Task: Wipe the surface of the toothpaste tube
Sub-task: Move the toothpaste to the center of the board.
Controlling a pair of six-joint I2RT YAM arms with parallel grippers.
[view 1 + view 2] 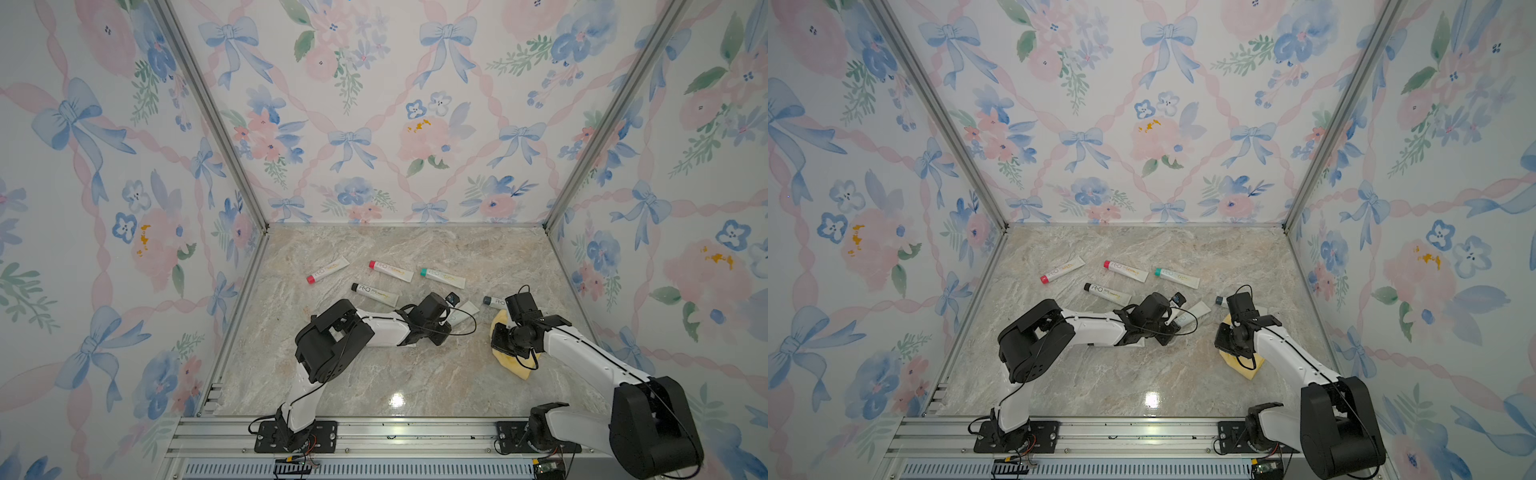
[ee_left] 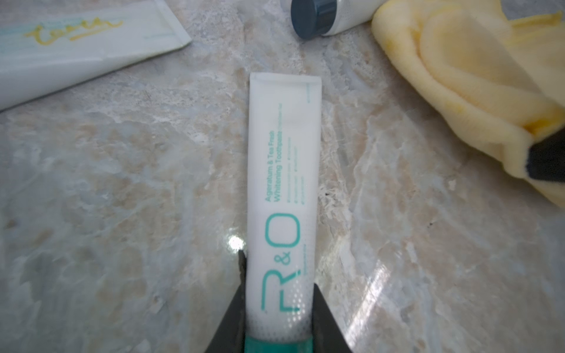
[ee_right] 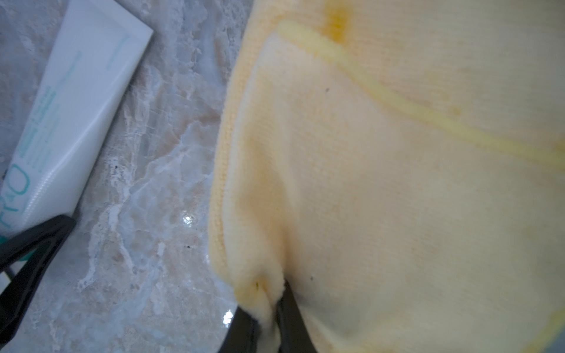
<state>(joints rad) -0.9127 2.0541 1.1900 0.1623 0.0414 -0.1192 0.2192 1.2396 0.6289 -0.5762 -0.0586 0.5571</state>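
Clearly pinching the toothpaste tube near its cap with left fingers to steady it on the desk; nipping yellow cloth in right fingers for wiping.

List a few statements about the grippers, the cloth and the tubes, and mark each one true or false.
1. The left gripper is shut on a teal-capped toothpaste tube. True.
2. The right gripper is open and empty. False: it is shut on the yellow cloth.
3. The cloth is draped over the held tube. False: it lies beside it, with bare marble table between them.
4. A dark-capped tube lies near the cloth. True.
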